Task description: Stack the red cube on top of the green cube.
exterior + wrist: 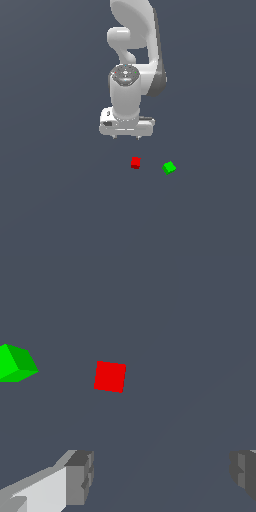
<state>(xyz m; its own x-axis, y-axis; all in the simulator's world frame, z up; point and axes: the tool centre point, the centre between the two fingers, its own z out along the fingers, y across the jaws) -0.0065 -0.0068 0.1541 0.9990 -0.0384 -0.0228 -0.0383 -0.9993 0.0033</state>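
Note:
The red cube [135, 162] lies on the dark grey floor, with the green cube [169, 167] a short way off on the exterior view's right, the two apart. My gripper [126, 136] hangs above and behind the red cube, seen from above, its fingertips barely showing. In the wrist view the red cube [110, 376] lies flat ahead of the fingers, and the green cube [15, 363] sits turned at the frame's edge. The gripper [162, 476] is open and empty, its two fingers [80, 476] wide apart.
The white arm [132, 60] rises behind the gripper. The plain dark grey floor [60, 200] spreads all around the cubes.

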